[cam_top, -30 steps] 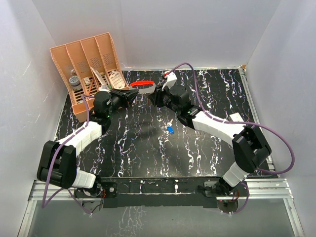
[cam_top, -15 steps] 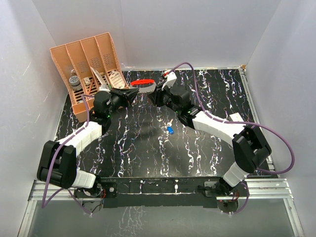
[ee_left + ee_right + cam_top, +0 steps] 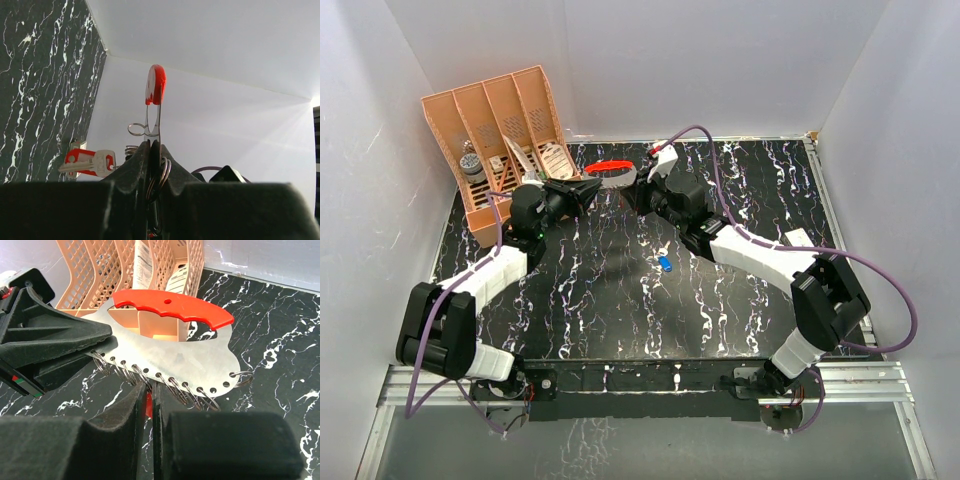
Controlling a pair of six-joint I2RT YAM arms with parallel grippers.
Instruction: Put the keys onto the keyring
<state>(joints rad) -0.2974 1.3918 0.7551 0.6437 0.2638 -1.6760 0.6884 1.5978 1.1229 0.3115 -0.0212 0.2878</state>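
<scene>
In the upper centre of the top view the left pincer [image 3: 153, 149] is clamped on the keyring [image 3: 172, 352], a stiff, light plate best gripped by its edge. The right pincer [image 3: 148, 392] seems closed on a wire ring of the keyring, with the red key [image 3: 88, 162], tiny and slippery, hanging clear; the blue key [image 3: 665, 264] lies on the surface [image 3: 570, 300] mid-frame.

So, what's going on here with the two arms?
The left fingers clamp one end of the keyring, a silvery plate with a red grip and a row of small wire rings, holding it off the table. The right fingers pinch at one of those rings; the red-headed key hangs below, free of the fingers. The blue-headed key lies on the table, nearer the arm bases.
</scene>
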